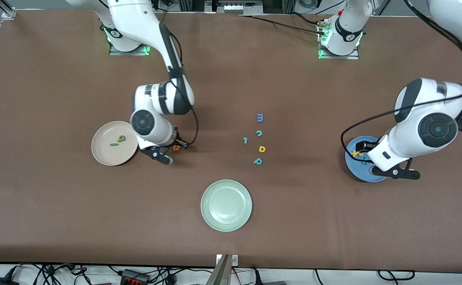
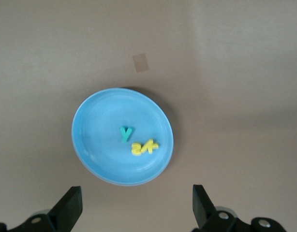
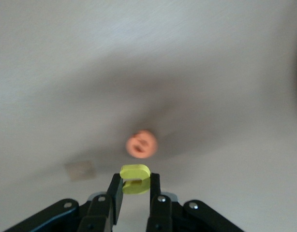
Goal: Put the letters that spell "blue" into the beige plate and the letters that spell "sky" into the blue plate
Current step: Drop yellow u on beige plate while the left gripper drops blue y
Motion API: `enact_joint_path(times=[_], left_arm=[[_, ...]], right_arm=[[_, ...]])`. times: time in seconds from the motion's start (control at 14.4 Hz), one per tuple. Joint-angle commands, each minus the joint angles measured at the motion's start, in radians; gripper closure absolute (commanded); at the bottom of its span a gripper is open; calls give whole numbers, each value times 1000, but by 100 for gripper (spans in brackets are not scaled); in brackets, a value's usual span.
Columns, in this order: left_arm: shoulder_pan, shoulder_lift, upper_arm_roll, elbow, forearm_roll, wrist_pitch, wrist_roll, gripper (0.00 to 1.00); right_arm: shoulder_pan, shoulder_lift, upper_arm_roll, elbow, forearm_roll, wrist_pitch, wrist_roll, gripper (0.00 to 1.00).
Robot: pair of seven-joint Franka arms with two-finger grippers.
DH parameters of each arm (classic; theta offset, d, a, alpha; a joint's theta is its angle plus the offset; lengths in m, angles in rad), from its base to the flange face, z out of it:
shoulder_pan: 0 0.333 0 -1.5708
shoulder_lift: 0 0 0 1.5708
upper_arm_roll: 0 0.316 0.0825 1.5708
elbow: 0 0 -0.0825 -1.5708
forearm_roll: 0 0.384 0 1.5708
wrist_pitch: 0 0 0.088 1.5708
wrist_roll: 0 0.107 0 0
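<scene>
Three letters home: teal y plus yellow s and k, all lying in the blue plate, s and k touching.
Left gripper: over that plate, jaws spread wide, nothing in them.
Beige plate: holds the green l and b.
Right gripper: just beside the beige plate, pinching the yellow u by its edges.
Orange e: on the table under the right gripper, not yet in a plate.
Risk one: thin pinch on the u; a quick swing could flick it out short of the rim.
Risk two: coming back for the e, fingers could nudge it away.
</scene>
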Motion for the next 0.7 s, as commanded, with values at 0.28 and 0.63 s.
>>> enact_joint_path(times=[0.28, 0.63], left_arm=[[13, 1, -112, 223, 0, -272, 7, 0], [-29, -82, 10, 246, -155, -273, 99, 0]], right_arm=[[-21, -36, -235, -159, -6, -128, -513, 87], [-58, -17, -240, -209, -6, -97, -604, 84]])
